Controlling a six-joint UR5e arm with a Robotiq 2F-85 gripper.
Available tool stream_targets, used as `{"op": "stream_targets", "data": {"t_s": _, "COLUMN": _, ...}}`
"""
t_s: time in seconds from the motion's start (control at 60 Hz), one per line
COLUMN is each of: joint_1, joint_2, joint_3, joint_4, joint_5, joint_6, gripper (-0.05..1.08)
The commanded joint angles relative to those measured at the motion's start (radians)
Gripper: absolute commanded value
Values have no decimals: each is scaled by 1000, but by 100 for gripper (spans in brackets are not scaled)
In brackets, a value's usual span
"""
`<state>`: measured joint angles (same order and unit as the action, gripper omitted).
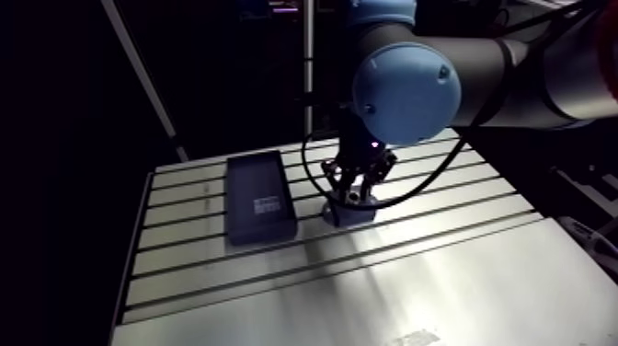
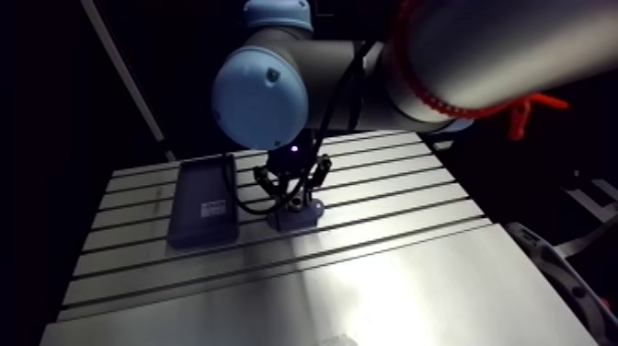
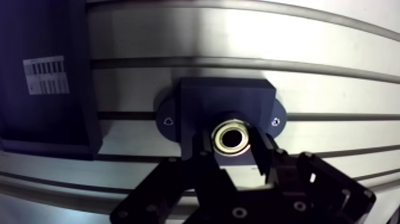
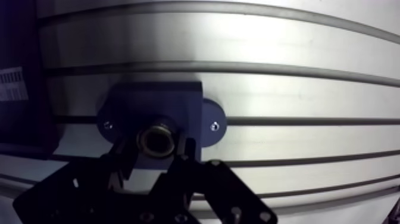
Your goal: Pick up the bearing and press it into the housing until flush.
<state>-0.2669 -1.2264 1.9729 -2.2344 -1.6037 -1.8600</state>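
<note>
Wrist view — I am clamping my gripper [image 3: 233,146] on the bearing [image 3: 233,137] at the housing [image 3: 196,98] — pressing flush seemingly remains.

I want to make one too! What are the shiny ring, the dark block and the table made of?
The bearing, the ring, looks like polished metal: it glints brassy-gold. The housing block looks like matte dark plastic, maybe printed; hard to tell. The table is brushed aluminium: silvery, with slots.
</note>
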Motion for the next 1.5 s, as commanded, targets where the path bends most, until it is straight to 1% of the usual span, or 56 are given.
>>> {"op": "stream_targets", "data": {"t_s": 0.017, "joint_1": 0, "joint_2": 0, "joint_3": 1, "joint_4": 0, "joint_5": 0, "joint_6": 0, "gripper": 71}}
{"op": "stream_targets", "data": {"t_s": 1.5, "joint_1": 5, "joint_2": 6, "joint_3": -1, "joint_4": 0, "joint_5": -2, "joint_6": 3, "gripper": 71}}
